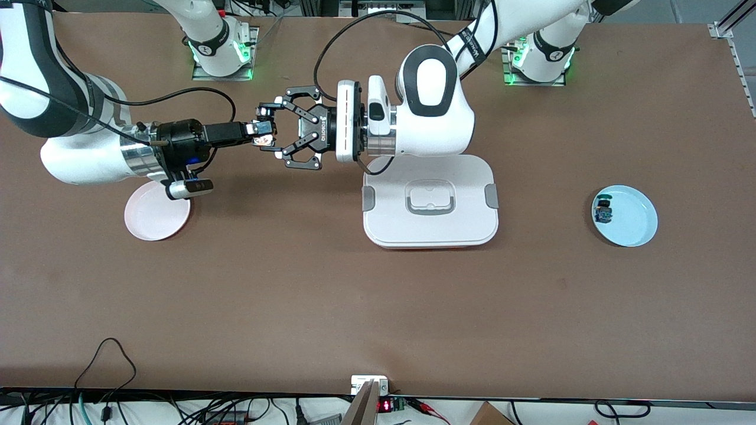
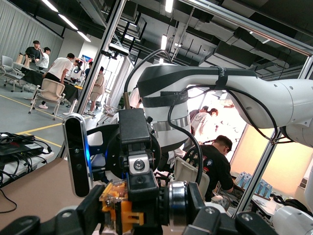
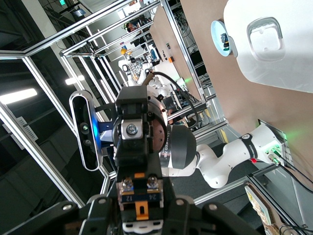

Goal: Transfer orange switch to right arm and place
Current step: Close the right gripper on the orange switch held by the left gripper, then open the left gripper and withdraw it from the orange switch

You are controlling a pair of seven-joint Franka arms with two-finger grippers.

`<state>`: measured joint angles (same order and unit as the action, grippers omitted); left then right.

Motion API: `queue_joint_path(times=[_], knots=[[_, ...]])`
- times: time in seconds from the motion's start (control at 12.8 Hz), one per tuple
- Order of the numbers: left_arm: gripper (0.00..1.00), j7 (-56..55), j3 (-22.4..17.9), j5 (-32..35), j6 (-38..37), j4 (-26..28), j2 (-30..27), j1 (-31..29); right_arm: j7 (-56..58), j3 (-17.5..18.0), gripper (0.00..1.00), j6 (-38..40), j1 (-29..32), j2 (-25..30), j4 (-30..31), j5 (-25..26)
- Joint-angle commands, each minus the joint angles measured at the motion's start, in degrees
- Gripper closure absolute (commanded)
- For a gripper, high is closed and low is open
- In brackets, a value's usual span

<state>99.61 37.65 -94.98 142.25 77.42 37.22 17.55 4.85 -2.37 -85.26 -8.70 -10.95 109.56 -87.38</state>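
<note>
The orange switch hangs in the air between the two grippers, over the bare table between the pink plate and the white box. My left gripper reaches in from the box's end and is shut on the orange switch. My right gripper comes from the opposite end and is shut on the same switch, whose numbered terminals face its camera. In the left wrist view my left gripper has the orange block and silver ring between its fingers. My right gripper clamps the black body.
A pink plate lies under the right wrist. A white lidded box sits mid-table below the left wrist. Toward the left arm's end, a light blue plate holds a small blue and green switch.
</note>
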Motion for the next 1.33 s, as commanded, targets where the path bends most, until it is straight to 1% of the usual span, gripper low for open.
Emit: queue_joint_path(times=[0.0,0.31,0.39,0.47,0.55,0.71,0.78,0.94,1.1,1.25], knots=[[0.99,0.93,-0.47,-1.26,0.66,-1.48,0.84,1.0,0.34,0.17,0.95,0.88,0.35,1.55,1.18,-0.86],[0.98,0.93,-0.47,-1.35,0.66,-1.48,0.75,0.39,0.51,0.17,0.95,0.71,0.17,1.64,1.01,-0.86],[0.94,0.85,-0.47,-1.7,0.58,-1.48,0.49,0.21,0.6,0.17,0.95,0.62,0.17,1.81,1.09,-0.94],[0.92,0.32,-0.38,-1.96,0.57,-1.48,0.14,-0.14,0.77,0.17,0.95,0.62,0.17,1.9,1.09,-0.95],[0.88,-1.07,-0.29,-1.79,0.57,-1.39,0.05,-1.01,1.91,0.17,0.95,0.53,0.17,1.9,1.09,-0.86],[0.05,-0.04,-0.38,-1.09,0.66,-1.39,-0.3,-1.37,3.32,0.17,0.95,0.88,0.0,1.9,1.27,-0.86],[0.0,0.05,-0.47,-1.0,0.58,-1.39,-0.31,-1.46,3.32,0.17,0.95,0.88,0.0,1.9,1.27,-0.86],[0.0,-0.12,-0.47,-0.39,-0.04,-1.3,-0.39,-3.38,3.06,0.17,0.95,0.88,0.09,1.9,1.27,-0.86],[0.0,-0.03,-0.38,3.29,-1.09,-1.22,-0.39,-6.02,2.88,0.17,0.95,0.88,0.0,1.9,1.18,-0.86],[0.0,-0.03,-0.47,7.51,-6.6,-0.95,-0.31,-10.66,2.97,0.17,0.95,0.88,0.0,1.9,1.27,-0.86]])
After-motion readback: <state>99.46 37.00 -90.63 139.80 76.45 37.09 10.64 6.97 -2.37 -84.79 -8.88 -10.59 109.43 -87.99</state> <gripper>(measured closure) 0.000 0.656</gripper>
